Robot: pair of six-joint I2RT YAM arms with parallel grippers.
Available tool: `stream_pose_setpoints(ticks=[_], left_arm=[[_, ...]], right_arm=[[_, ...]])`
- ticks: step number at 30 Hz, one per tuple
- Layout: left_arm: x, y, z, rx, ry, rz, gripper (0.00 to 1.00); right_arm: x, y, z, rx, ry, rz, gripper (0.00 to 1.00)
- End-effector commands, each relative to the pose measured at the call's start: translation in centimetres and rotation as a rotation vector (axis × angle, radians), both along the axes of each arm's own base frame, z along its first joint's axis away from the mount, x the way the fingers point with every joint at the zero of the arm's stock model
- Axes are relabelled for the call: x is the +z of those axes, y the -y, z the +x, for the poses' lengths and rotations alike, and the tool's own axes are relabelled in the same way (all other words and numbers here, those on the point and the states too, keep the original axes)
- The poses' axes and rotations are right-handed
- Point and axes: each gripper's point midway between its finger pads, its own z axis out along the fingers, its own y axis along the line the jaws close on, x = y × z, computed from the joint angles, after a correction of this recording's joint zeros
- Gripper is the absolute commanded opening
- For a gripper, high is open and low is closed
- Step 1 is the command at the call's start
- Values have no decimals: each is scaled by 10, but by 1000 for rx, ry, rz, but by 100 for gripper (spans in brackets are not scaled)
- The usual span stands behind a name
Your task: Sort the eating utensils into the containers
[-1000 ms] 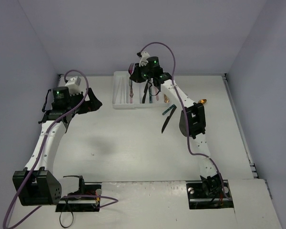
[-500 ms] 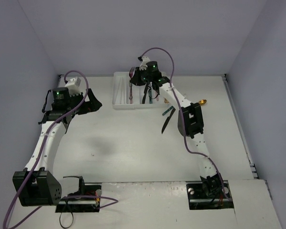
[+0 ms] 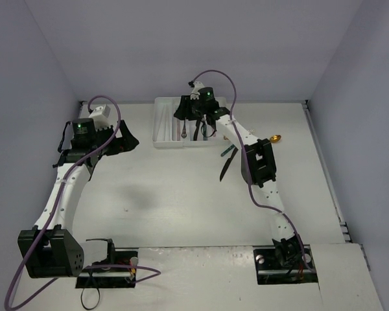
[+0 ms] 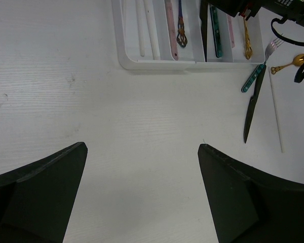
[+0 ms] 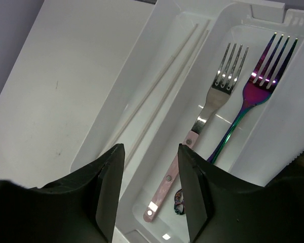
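The white cutlery tray (image 3: 163, 126) sits at the back centre of the table. My right gripper (image 3: 196, 118) hovers over it, open and empty (image 5: 151, 152). Below it lie a pink-handled fork (image 5: 209, 119) and an iridescent fork (image 5: 253, 93) in one compartment, and white chopsticks (image 5: 159, 83) in the compartment to their left. In the left wrist view the tray (image 4: 157, 65) also holds a black knife (image 4: 203, 30), a teal-handled piece (image 4: 216, 30) and a gold piece (image 4: 247, 38). A teal-handled fork (image 4: 257, 71), a black knife (image 4: 252, 106) and a gold spoon (image 4: 294, 62) lie on the table right of the tray. My left gripper (image 4: 142, 149) is open and empty over bare table.
A single white chopstick (image 4: 276, 111) lies on the table right of the black knife. Grey walls close the table at the back and sides. The right arm's links (image 3: 256, 162) reach over the loose utensils in the top view.
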Motion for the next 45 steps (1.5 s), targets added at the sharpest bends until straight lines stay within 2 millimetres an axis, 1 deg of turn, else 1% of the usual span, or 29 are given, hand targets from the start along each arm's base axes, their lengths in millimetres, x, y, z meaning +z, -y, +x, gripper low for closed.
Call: stream_pose_setpoints(ticks=[1,4,5,6,7,9,11,12,14,15,16,18,19,20,22,25,27,29,32,34,36,38,40,42,45], left_arm=[[28,0,10,0,89,-18,91],[30,-1,10,0,99,-14,91],[31,-1,9,0,101,-10,91],[31,-2,8,0,104,-2,91],[31,-3,8,2,104,4,91],[31,-4,7,3,109,14,91],[26,-6,6,8,108,22,91],[25,-5,5,7,107,22,91],[20,-4,5,3,97,18,91],[19,-3,5,-1,95,16,91],[18,-3,5,-1,92,16,91],[18,-4,6,3,91,16,91],[18,-4,6,2,94,15,91],[18,-4,6,3,93,13,91],[18,-4,6,8,96,7,91],[17,-4,5,14,94,6,91],[16,-4,4,13,92,6,91],[16,-4,2,13,91,10,91],[15,-4,1,13,86,9,91],[13,-4,1,15,81,4,91],[13,-4,1,18,82,2,91],[14,-5,1,20,86,3,91],[15,-6,0,22,92,9,91],[13,-6,-2,24,90,14,91],[11,-7,-2,27,88,18,91]], right_arm=[[164,16,1,-9,266,142,42],[212,49,-4,-48,329,154,36],[219,67,-5,-74,330,151,33],[225,95,-5,-119,323,141,30],[225,118,-5,-159,313,124,30],[215,168,-4,-251,286,63,30],[204,227,-10,-364,241,-33,32],[185,248,-15,-389,207,-105,33],[164,286,-25,-434,174,-239,39],[155,301,-30,-458,149,-301,43],[144,317,-34,-476,128,-362,44],[130,349,-38,-540,83,-433,44],[121,359,-42,-563,47,-448,43],[111,366,-46,-581,3,-460,42],[93,373,-57,-639,-83,-462,40],[68,371,-73,-721,-191,-426,37],[59,373,-78,-759,-224,-418,33],[41,380,-88,-850,-295,-402,32],[21,382,-95,-916,-382,-379,34],[16,379,-91,-963,-424,-324,35],[6,378,-88,-983,-468,-292,37],[-3,375,-84,-1012,-509,-251,42],[-19,372,-83,-1025,-560,-239,47],[-29,374,-81,-1056,-578,-236,53],[-41,378,-74,-1086,-601,-231,58]])
